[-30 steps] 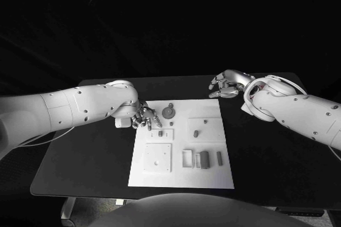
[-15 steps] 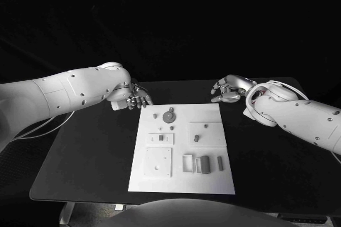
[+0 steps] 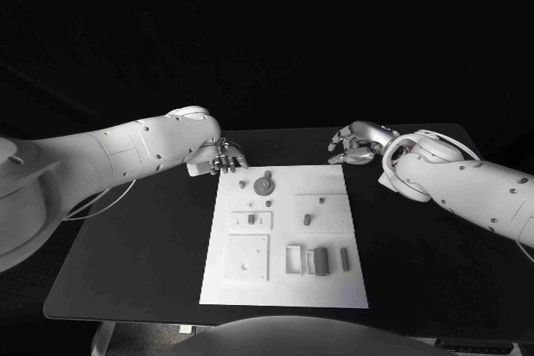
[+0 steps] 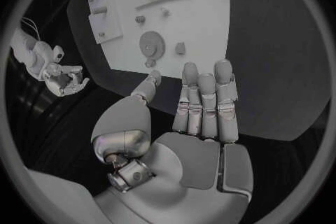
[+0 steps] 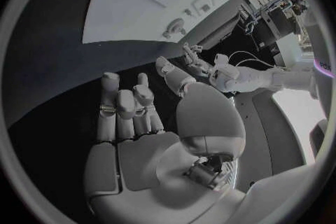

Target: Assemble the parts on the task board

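The left hand (image 3: 219, 160), above the task board (image 3: 284, 286) a second ago, now hangs empty with straight fingers off its far-left corner. The right hand (image 3: 358, 144) stays open beyond the far-right corner. The grey parts, including the round disc (image 3: 264, 185), lie untouched, so assembly seems paused.
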{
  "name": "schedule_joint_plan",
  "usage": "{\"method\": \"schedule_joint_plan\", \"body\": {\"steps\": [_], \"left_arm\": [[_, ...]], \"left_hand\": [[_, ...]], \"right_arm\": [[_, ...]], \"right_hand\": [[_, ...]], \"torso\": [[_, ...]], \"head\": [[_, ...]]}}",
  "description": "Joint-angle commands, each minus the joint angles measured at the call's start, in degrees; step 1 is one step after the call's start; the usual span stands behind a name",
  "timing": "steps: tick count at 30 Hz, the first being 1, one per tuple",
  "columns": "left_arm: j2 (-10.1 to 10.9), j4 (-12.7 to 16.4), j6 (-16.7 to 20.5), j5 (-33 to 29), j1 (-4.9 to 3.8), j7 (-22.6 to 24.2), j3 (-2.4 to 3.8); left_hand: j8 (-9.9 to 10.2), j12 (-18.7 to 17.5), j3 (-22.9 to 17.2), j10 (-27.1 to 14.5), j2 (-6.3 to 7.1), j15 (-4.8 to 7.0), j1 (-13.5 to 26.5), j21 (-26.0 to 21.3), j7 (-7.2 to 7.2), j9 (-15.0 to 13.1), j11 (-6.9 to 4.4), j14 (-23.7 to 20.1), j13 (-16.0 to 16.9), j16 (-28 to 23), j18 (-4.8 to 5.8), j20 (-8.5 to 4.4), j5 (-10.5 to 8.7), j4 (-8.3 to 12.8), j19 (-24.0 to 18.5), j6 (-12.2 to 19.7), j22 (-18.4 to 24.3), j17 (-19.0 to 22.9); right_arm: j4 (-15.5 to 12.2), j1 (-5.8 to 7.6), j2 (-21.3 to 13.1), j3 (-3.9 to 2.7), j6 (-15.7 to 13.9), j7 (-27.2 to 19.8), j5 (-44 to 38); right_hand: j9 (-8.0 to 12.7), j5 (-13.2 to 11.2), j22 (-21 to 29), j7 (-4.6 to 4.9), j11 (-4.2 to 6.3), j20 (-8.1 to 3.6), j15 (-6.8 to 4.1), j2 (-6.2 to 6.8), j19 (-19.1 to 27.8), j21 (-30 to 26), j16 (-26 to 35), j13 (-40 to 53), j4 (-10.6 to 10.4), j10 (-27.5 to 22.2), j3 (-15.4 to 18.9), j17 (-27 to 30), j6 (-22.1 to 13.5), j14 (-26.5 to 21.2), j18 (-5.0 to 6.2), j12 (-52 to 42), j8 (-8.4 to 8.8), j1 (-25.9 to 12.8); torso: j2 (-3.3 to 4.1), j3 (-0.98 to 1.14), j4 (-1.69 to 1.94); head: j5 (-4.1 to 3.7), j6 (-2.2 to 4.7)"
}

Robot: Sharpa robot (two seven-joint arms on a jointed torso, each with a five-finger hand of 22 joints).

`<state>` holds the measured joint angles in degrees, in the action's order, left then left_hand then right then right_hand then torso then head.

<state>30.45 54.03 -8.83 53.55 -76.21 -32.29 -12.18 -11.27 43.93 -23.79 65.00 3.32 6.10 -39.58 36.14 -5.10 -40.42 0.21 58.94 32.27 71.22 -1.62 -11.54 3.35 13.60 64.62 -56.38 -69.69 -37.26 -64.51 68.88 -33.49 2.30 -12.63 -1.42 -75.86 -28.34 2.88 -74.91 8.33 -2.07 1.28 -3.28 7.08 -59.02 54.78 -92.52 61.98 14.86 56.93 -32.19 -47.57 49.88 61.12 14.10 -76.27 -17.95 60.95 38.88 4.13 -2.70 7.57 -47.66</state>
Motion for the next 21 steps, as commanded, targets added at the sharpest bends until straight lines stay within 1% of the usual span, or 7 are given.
{"method": "schedule_joint_plan", "body": {"steps": [1,3,7,11,15,17,21], "left_arm": [[-0.53,-0.43,-1.91,6.13,0.26,1.26,0.03],[-0.92,-0.82,-2.19,6.19,0.41,1.24,0.02],[-1.60,-1.82,-2.41,6.26,0.79,1.15,0.00],[-2.06,-2.78,-2.62,6.28,1.17,1.22,-0.01],[-2.74,-3.82,-2.95,6.19,1.94,1.66,-0.02],[-3.06,-4.42,-2.99,5.49,2.36,1.91,-0.02],[-3.50,-5.38,-3.35,4.86,2.76,1.92,-0.02]], "left_hand": [[0.01,-0.29,0.11,0.44,0.94,-0.29,0.28,-0.38,-1.43,0.17,-0.06,0.18,-0.09,-0.24,-2.34,0.20,-0.39,-0.60,0.22,1.77,0.07,0.07],[-0.03,-0.30,0.20,0.46,1.37,-0.29,0.63,-0.42,-1.44,0.23,-0.07,0.15,-0.10,-0.22,-2.37,0.21,-0.51,-0.87,0.23,1.76,0.06,0.05],[-0.12,-0.30,0.11,0.49,1.47,-0.27,0.93,-0.46,-1.41,0.28,-0.10,0.14,-0.11,-0.18,-2.42,0.20,-0.50,-1.29,0.26,1.71,0.04,0.03],[-0.26,-0.27,0.01,0.56,1.45,-0.22,1.35,-0.47,-1.35,0.33,-0.15,0.16,-0.09,-0.10,-2.46,0.19,-0.50,-1.86,0.32,1.60,-0.01,-0.02],[-0.35,-0.23,-0.07,0.59,1.35,-0.19,1.55,-0.46,-1.32,0.35,-0.18,0.17,-0.07,-0.04,-2.49,0.17,-0.50,-2.19,0.36,1.53,-0.07,-0.05],[-0.37,-0.23,-0.10,0.60,1.27,-0.19,1.57,-0.46,-1.31,0.36,-0.19,0.17,-0.07,-0.03,-2.50,0.17,-0.50,-2.26,0.36,1.53,-0.08,-0.06],[-0.50,-0.18,-0.30,0.64,0.80,-0.15,1.43,-0.43,-1.26,0.38,-0.24,0.17,-0.04,0.04,-2.53,0.14,-0.47,-2.39,0.39,1.40,-0.17,-0.10]], "right_arm": [[-0.09,0.00,-0.01,-0.02,0.75,-0.08,-0.17],[-0.08,0.00,-0.03,-0.02,0.77,-0.06,-0.17],[-0.22,0.00,-0.03,-0.02,0.75,-0.05,-0.17],[-0.41,0.00,-0.02,-0.02,0.75,-0.05,-0.17],[-0.45,0.00,0.06,-0.02,0.82,-0.05,-0.17],[-0.39,0.00,0.11,-0.02,0.86,-0.04,-0.17],[-0.27,0.00,0.13,-0.02,0.93,-0.03,-0.17]], "right_hand": [[-0.08,-0.09,-0.63,0.56,-0.47,-0.45,-0.15,-0.32,-0.13,-0.36,0.33,-0.10,0.08,-0.88,0.23,0.01,0.00,0.44,0.90,0.25,0.17,0.23],[-0.08,-0.09,-0.63,0.56,-0.47,-0.45,-0.15,-0.32,-0.13,-0.36,0.33,-0.10,0.07,-0.89,0.23,0.01,-0.01,0.44,0.90,0.25,0.17,0.22],[-0.09,-0.09,-0.63,0.56,-0.48,-0.45,-0.15,-0.32,-0.13,-0.36,0.33,-0.11,0.06,-0.89,0.24,0.00,-0.01,0.44,0.90,0.24,0.18,0.20],[-0.09,-0.09,-0.63,0.57,-0.48,-0.45,-0.14,-0.33,-0.13,-0.36,0.33,-0.11,0.05,-0.90,0.24,0.00,-0.01,0.44,0.90,0.23,0.19,0.20],[-0.10,-0.09,-0.63,0.57,-0.48,-0.44,-0.14,-0.33,-0.13,-0.36,0.32,-0.12,0.04,-0.90,0.24,0.00,-0.02,0.43,0.90,0.23,0.19,0.20],[-0.10,-0.09,-0.63,0.57,-0.49,-0.44,-0.14,-0.34,-0.13,-0.36,0.32,-0.12,0.03,-0.90,0.24,0.00,-0.02,0.43,0.90,0.22,0.19,0.19],[-0.11,-0.09,-0.63,0.57,-0.49,-0.44,-0.13,-0.34,-0.14,-0.36,0.32,-0.13,0.01,-0.91,0.25,0.00,-0.02,0.43,0.90,0.21,0.20,0.17]], "torso": [[0.14,-0.04,-0.12],[0.16,-0.04,-0.11],[0.11,-0.03,-0.04],[0.12,-0.07,-0.02],[0.10,-0.08,-0.07],[0.09,-0.05,-0.08],[0.12,-0.06,-0.14]], "head": [[-0.17,0.13],[-0.19,0.12],[-0.16,0.15],[-0.17,0.13],[-0.05,0.09],[-0.06,0.09],[-0.22,0.10]]}}
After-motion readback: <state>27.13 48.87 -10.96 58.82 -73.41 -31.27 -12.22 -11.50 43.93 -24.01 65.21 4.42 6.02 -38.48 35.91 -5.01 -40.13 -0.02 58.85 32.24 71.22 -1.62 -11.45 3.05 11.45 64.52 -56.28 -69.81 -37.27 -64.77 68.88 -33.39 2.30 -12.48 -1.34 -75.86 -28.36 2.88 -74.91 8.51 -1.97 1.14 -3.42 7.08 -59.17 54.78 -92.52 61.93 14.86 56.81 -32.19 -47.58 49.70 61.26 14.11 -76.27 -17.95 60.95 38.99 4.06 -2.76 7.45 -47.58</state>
